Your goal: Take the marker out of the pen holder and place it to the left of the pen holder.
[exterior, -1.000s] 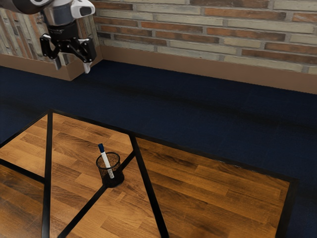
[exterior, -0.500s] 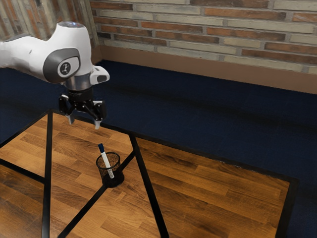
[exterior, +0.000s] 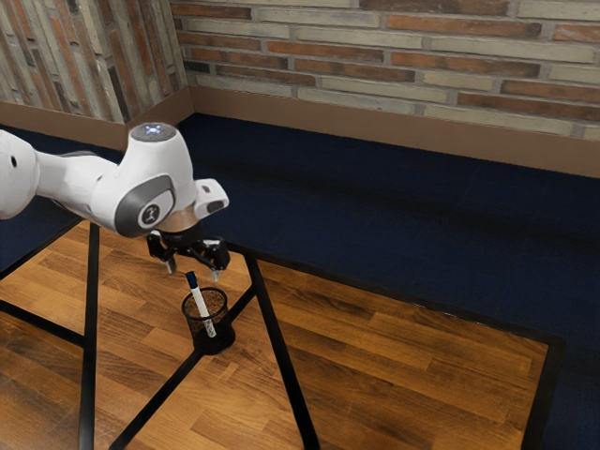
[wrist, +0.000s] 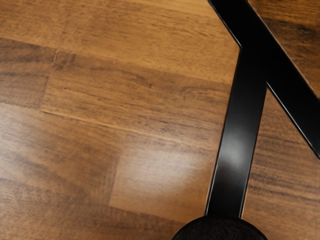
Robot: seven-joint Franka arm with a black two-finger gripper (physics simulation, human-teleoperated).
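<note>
Above the pen holder, my gripper (exterior: 193,272) is open, its two fingertips apart and nothing gripped between them. The black mesh pen holder (exterior: 215,342) stands upright on the wooden table. Leaning inside it is the white marker (exterior: 202,307), its dark blue cap sticking up past the rim towards the exterior view's left, close to the fingertips. In the wrist view, a dark rounded shape (wrist: 221,230) at the lower edge looks like part of the pen holder.
The wooden table (exterior: 403,366) has black strips (exterior: 281,361) across its top, and one passes under the pen holder. Dark blue floor (exterior: 375,206) and a brick wall (exterior: 394,56) lie beyond the table's far edge.
My arm has swung in over the table and come down, moving towards the exterior view's right and nearer the holder. Marker and pen holder have stayed where they were.
</note>
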